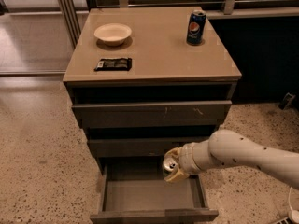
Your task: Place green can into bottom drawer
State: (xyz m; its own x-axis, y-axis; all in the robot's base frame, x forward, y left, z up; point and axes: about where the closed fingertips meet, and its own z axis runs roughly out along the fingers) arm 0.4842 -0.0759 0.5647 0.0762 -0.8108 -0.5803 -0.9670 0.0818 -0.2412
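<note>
Fingers (177, 175): pale yellow, clamped on the green can (168, 164), one above it and one below.
Gripper (172, 165): hangs over the right rear part of the open bottom drawer, just under the front of the middle drawer.
Green can: held in the air, tilted, silver top turned toward the camera; label mostly hidden by the fingers. Above the drawer's cavity, not resting on its floor.
Arm (243, 155): white, speckled with small dark dots, reaches in from the right edge of the view.
Bottom drawer (140, 196): pulled out toward the camera, grey floor bare where visible, front panel at the lower edge of the view.
Middle drawer (135, 146): pushed in further than the bottom one, plain front.
Top drawer (149, 114): front set slightly forward, dark gap above it.
Worktop (159, 50): tan, flat.
Bowl (112, 33): pale, near the left rear of the worktop.
Black packet (113, 64): flat, near the left front edge, close to the bowl.
Pepsi can (195, 27): blue, upright, right rear of the worktop, well apart from the bowl.
Floor (42, 162): speckled.
</note>
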